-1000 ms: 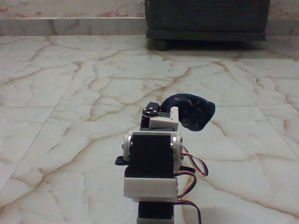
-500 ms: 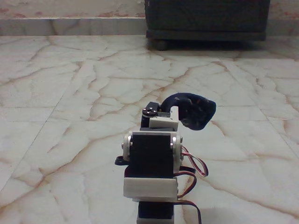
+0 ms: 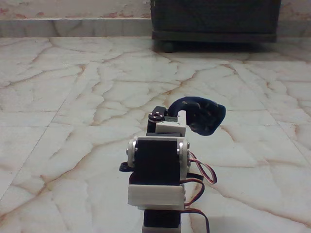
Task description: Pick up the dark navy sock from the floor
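In the fixed view I look from behind the arm, whose black and white servo body fills the lower middle. Past it, the gripper (image 3: pixel 186 118) points away from the camera, and only one white finger (image 3: pixel 181 117) shows. The dark navy sock (image 3: pixel 203 116) is bunched into a curled lump that arches over this finger and hangs to its right. The gripper appears shut on the sock. I cannot tell whether the sock's lower end touches the floor (image 3: pixel 73 145), which is glossy cream marble with reddish-brown veins.
A dark cabinet (image 3: pixel 216 22) on short feet stands against the far wall at the upper right. Red and black wires (image 3: pixel 204 174) loop out from the arm's right side. Open floor lies left, right and beyond the gripper.
The gripper and the bunched sock have stayed in practically the same place. The arm's base is unchanged.
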Tool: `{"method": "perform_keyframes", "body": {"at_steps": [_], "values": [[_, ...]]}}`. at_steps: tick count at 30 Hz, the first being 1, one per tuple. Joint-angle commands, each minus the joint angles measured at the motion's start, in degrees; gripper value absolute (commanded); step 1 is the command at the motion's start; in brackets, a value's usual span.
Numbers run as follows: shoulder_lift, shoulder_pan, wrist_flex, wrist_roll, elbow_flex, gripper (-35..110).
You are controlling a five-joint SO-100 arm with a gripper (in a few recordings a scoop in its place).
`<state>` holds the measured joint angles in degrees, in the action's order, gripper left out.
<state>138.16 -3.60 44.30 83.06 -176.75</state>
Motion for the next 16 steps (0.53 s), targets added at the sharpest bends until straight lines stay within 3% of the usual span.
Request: {"method": "perform_keyframes", "body": {"at_steps": [1, 16], "values": [[2.1, -0.3, 1.0, 0.5, 0.1, 0], [2.0, -0.3, 0.4, 0.0, 0.1, 0]]}}
